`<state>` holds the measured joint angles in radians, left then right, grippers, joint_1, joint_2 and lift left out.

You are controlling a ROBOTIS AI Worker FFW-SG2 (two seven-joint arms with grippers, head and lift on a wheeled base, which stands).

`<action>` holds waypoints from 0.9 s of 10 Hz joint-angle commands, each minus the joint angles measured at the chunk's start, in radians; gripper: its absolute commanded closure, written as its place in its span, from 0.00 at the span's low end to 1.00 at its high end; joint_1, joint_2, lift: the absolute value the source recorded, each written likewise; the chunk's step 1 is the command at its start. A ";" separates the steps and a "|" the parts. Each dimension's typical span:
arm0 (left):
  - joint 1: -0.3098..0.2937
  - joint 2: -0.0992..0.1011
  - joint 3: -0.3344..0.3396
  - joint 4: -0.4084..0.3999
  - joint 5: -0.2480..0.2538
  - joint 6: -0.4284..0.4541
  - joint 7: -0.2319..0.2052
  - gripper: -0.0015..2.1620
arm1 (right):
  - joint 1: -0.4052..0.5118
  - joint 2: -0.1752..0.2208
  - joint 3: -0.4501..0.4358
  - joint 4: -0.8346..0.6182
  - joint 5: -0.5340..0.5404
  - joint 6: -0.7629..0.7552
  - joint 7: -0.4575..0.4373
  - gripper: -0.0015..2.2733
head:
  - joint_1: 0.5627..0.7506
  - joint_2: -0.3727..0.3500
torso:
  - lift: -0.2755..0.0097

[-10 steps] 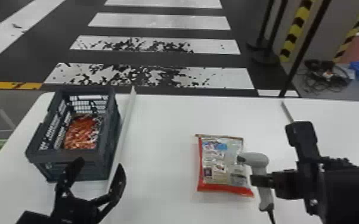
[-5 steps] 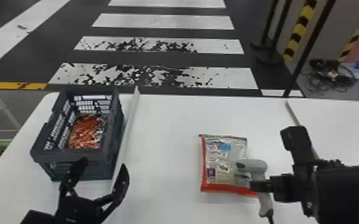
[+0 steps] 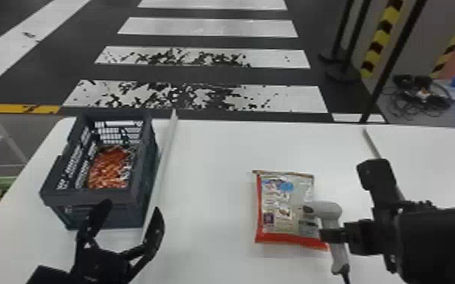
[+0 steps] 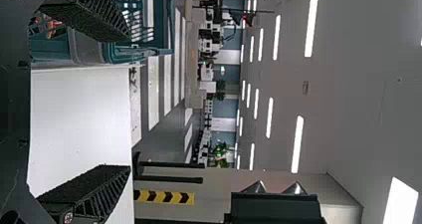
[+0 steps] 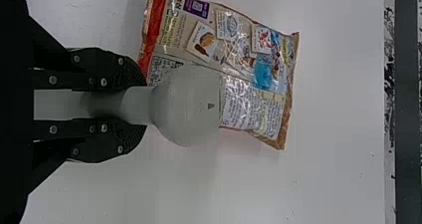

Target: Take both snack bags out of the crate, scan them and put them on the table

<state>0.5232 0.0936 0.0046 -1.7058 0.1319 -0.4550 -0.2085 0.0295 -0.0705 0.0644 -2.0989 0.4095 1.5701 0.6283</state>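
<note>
One scanner, handle clamped in the right gripper, is sitting over the table. Two snack bags are showing, one bag lying in the single crate, the other bag lying on the table under the scanner's head, partly overlapped by it. Left gripper is hanging empty near the crate's near side, fingers spread

Hall with crosswalk, ceiling lights
</note>
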 commanded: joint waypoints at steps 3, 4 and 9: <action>-0.008 0.000 -0.003 0.002 0.000 0.003 0.000 0.04 | -0.017 -0.014 -0.124 0.005 0.008 0.002 0.001 0.99 | 0.70 0.46 | 0.63; -0.008 0.000 -0.003 0.002 0.000 0.003 0.000 0.04 | -0.025 -0.034 -0.146 0.023 0.006 0.002 0.001 0.99 | 0.70 0.42 | 0.63; -0.008 -0.002 -0.002 0.009 0.000 0.003 0.000 0.04 | -0.091 -0.086 -0.192 0.218 -0.015 0.002 -0.007 0.99 | 0.70 0.29 | 0.63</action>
<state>0.5150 0.0924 0.0026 -1.6968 0.1319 -0.4516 -0.2086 -0.0515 -0.1511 -0.1270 -1.8971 0.3944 1.5701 0.6209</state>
